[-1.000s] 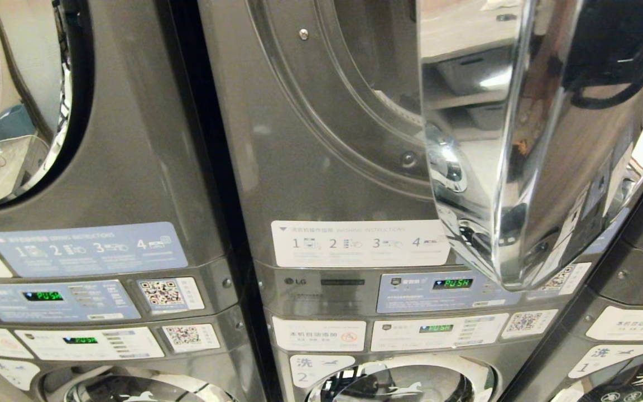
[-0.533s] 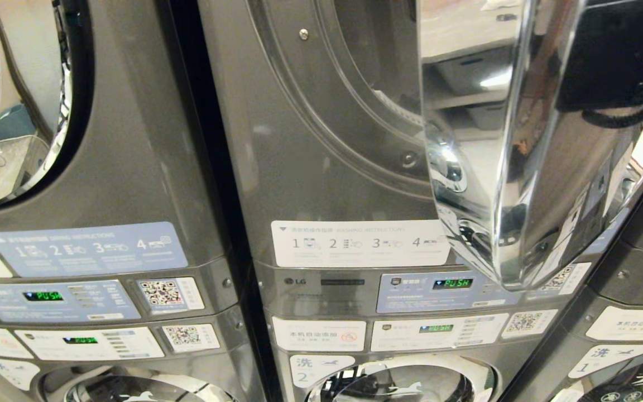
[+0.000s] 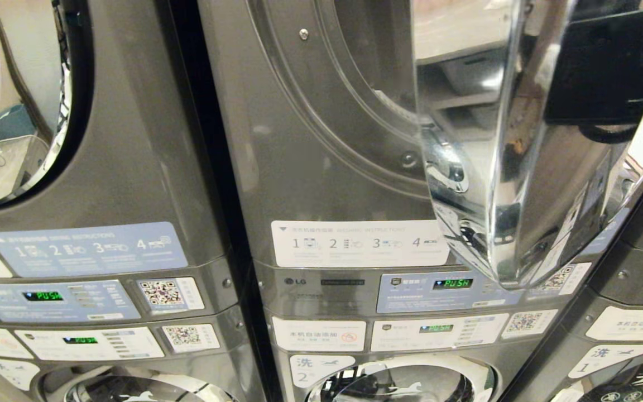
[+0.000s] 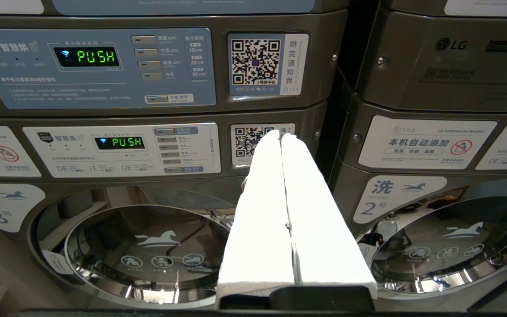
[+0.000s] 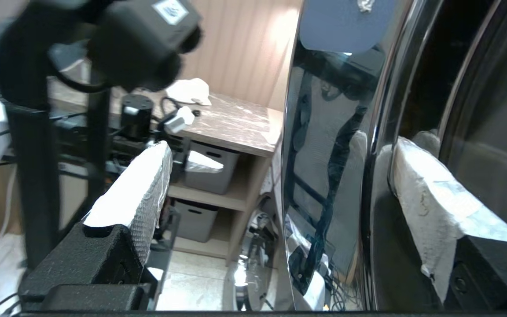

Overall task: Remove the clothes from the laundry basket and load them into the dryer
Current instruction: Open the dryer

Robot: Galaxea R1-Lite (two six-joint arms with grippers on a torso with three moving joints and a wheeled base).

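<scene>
At the far left of the head view a neighbouring machine [image 3: 104,167] shows its round opening, with the instruction sticker and a green "PUSH" display below it. In the middle stands the dryer [image 3: 310,139] that the task concerns, with its opening at the upper centre of the frame and its control panel [image 3: 444,290] in the lower part. To the right of the opening the chrome dryer door [image 3: 500,167] stands swung out, edge toward the camera, and fills the upper right of the frame.

The left gripper [image 4: 282,136] is parked low in front of the washers; in its wrist view its two white fingers lie pressed together and hold nothing. The right gripper [image 5: 275,149] is at the door: in its wrist view the fingers are wide apart, one white finger [image 5: 139,185] on the room side and the other finger [image 5: 429,198] on the far side of the door's chrome rim, which passes between them. I cannot tell if either finger touches the rim. A dark part of the right arm shows at the upper right of the head view.

The laundry basket and the clothes are not in any view, and no garment is visible in the part of the drum that shows. I judge the task to be at its beginning: the door is open, and all the loading is left to do.
</scene>
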